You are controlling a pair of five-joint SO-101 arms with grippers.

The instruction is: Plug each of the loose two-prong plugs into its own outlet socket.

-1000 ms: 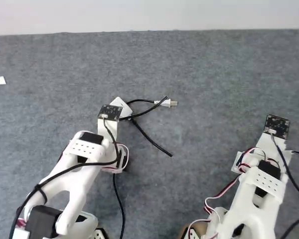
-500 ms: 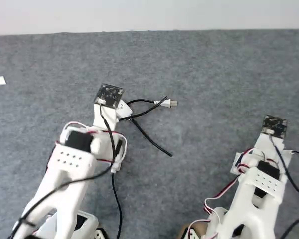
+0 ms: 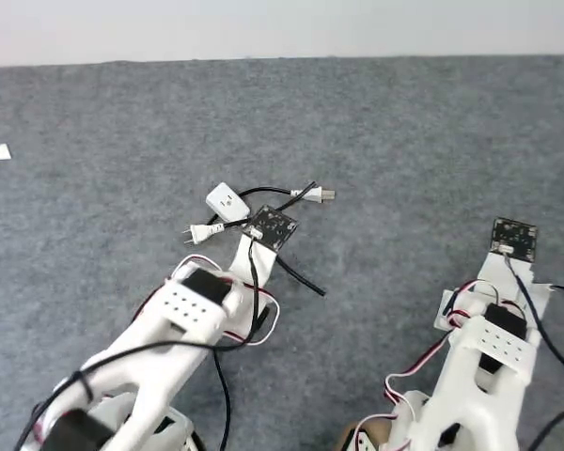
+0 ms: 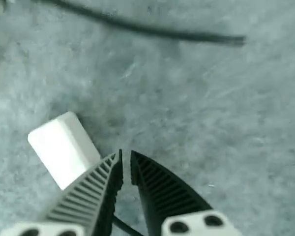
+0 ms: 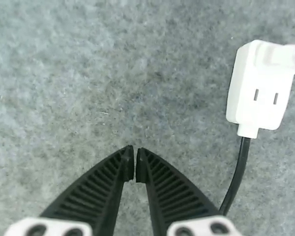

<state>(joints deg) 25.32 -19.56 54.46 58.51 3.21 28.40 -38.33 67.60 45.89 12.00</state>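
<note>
A white outlet socket (image 3: 225,199) lies on the grey mat with black cords crossing beside it. One white two-prong plug (image 3: 196,233) lies loose just in front of it, another (image 3: 320,194) to its right. The left arm (image 3: 202,310) ends over the cords right of the first plug. My left gripper (image 4: 126,160) is shut on nothing, next to a white block (image 4: 64,147) whose face is hidden. My right gripper (image 5: 135,156) is shut and empty, a short way from a second white socket (image 5: 258,91) with two slots and a black cord. The right arm (image 3: 493,338) stands at the near right.
A black cord end (image 3: 318,290) lies free on the mat (image 3: 404,141) right of the left arm. Two small white scraps (image 3: 0,151) sit at the far left. The mat's back edge (image 3: 282,60) runs along the top.
The left arm swung from over the socket to the right and nearer, uncovering the socket and the plug in front of it. The right arm has hardly moved.
</note>
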